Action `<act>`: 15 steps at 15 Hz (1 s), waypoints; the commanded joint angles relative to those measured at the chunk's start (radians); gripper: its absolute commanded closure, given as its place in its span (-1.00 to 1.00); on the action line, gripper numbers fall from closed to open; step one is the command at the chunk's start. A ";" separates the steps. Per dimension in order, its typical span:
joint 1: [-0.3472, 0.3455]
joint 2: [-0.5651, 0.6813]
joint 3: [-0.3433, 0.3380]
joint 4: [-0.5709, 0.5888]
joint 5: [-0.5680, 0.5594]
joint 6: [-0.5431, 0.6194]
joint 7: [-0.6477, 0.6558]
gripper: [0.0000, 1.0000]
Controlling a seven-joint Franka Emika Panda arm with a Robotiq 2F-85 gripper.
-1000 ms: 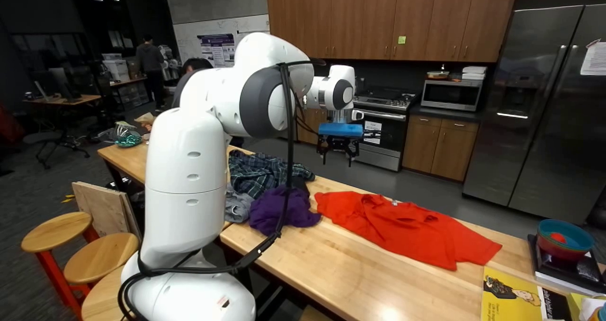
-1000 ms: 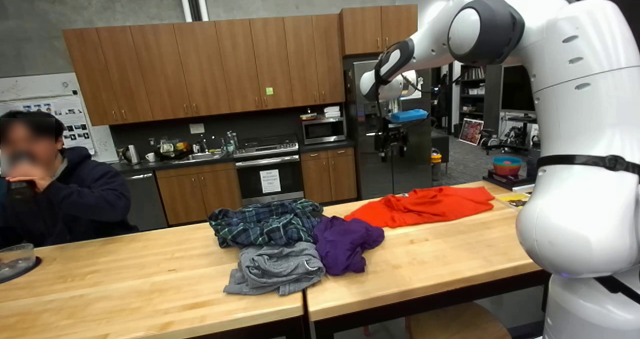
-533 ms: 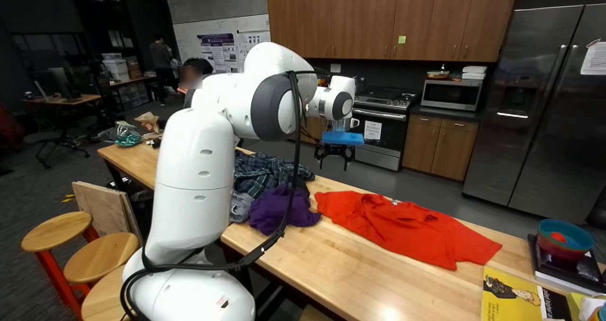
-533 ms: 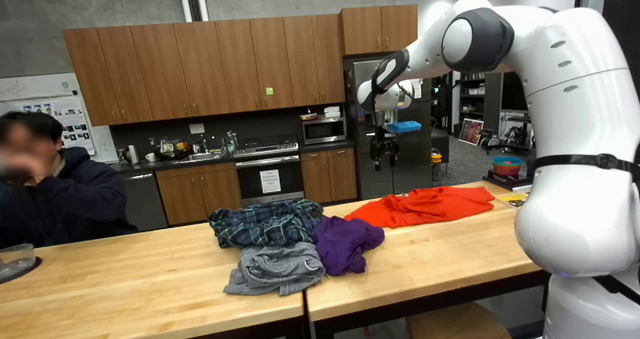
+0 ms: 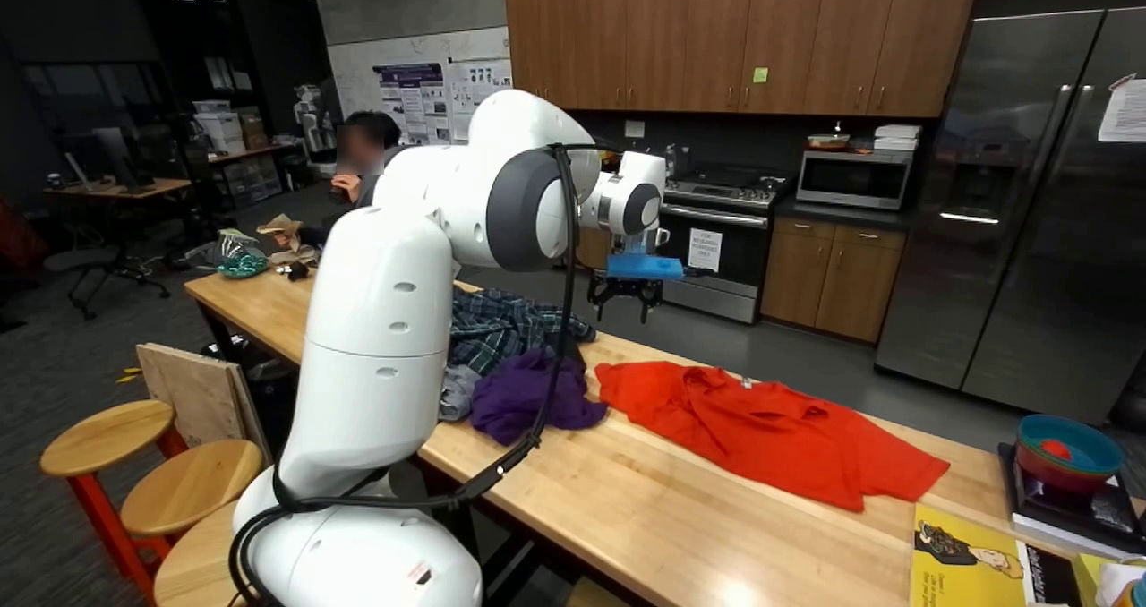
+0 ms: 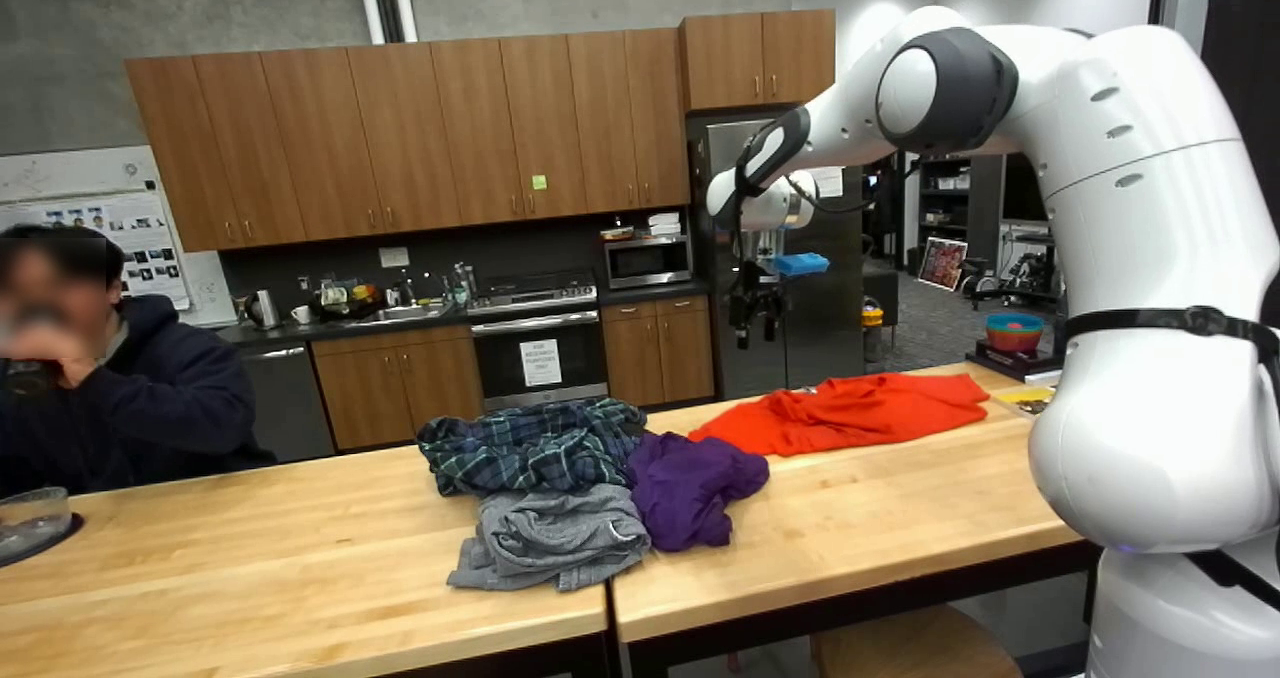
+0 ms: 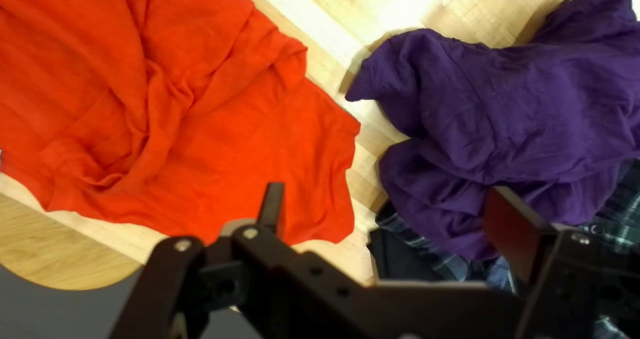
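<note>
Free air under the gripper (image 5: 621,316); bare tabletop strip (image 7: 367,151) between red shirt (image 7: 225,144) and bulky purple heap (image 7: 500,109).

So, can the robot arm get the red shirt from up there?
Probably yes: the gripper hangs open above the table, and I see nothing between it and the red shirt.

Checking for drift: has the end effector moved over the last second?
Yes. In an exterior view, the end effector has come lower and shifted toward the picture's left, judged against the refrigerator behind it.
</note>
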 commanded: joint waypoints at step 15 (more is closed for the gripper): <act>0.051 0.043 0.000 -0.005 -0.182 0.222 0.167 -1.00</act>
